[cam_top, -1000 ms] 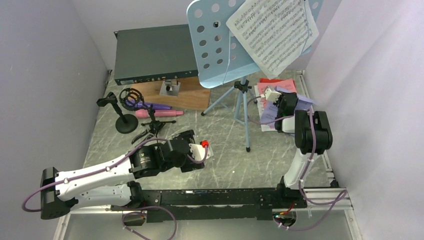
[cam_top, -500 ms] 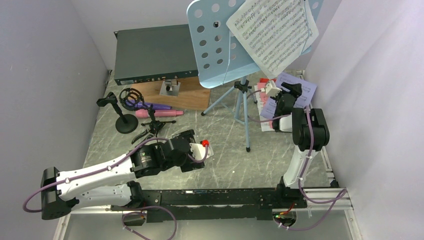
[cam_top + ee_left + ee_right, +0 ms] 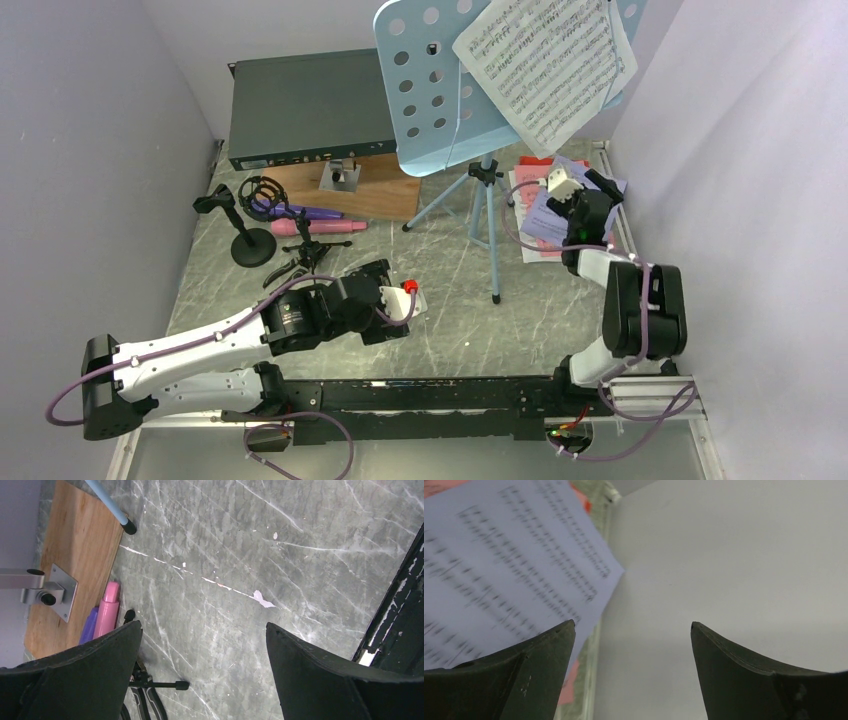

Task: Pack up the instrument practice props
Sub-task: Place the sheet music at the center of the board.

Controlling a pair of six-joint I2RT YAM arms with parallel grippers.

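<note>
Right wrist, lavender sheet [image 3: 499, 555] corner at table edge [image 3: 591, 650], right gripper [image 3: 631, 624] spread

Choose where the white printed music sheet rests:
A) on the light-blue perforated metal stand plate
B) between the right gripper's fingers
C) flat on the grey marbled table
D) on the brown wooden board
A: the white printed music sheet leans against the light-blue perforated metal stand plate on top of the tripod.

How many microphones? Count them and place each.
2. The purple microphone lies at the near edge of the board; the pink microphone lies beside it, nearer the arms. The music stand could hide more.
</note>
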